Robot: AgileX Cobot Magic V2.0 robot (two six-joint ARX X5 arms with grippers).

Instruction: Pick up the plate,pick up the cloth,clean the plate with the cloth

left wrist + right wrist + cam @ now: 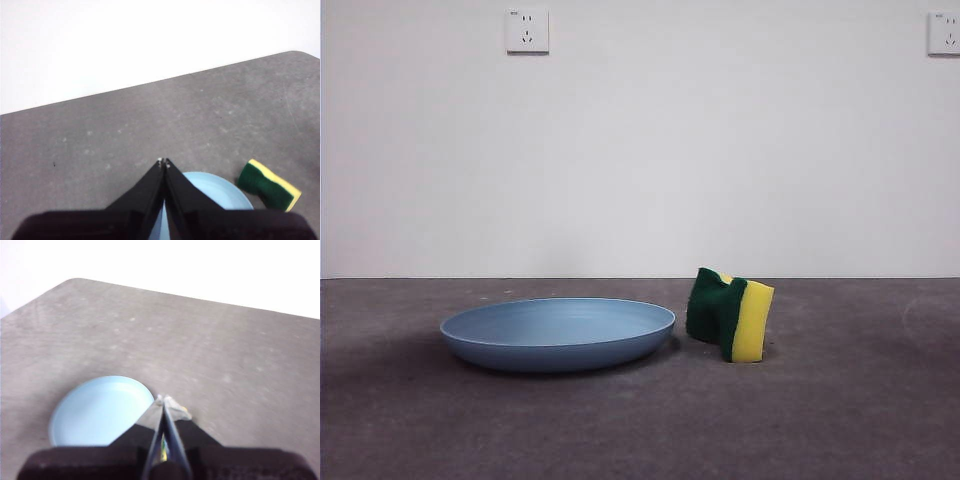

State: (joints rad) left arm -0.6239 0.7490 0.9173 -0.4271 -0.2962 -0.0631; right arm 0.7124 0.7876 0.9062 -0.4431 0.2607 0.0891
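You have the wide, shallow, round light-blue plastic plate point(558, 333) lying flat on the grey table point(840, 420), right side up, its low rim raised above the surface all the way round as far as the front view shows. From the plate's centre, the small yellow foam sponge with a dark green scouring layer point(729, 314) sits at about 3 o'clock in the front view, just beside the plate's rim but not touching it; a thin strip of table shows between them. The sponge stands on one wavy-cut edge, leaning slightly, with the green layer facing the plate and the yellow foam on the far side from it.

Your left gripper point(164, 162) hangs above the table with its two black jaws pressed together, tips meeting, nothing between them. Past its jaws you see part of the plate point(215, 192) and, beside it, the sponge point(269, 185).

Your right gripper point(163, 401) is likewise high over the table, jaws pressed together and pinching nothing. The plate point(100, 410) lies beyond and to one side of its jaws; a sliver of yellow shows right behind the jaws, mostly hidden.

Neither arm shows in the front view. Two white wall sockets point(527, 31) sit on the white wall behind the table.
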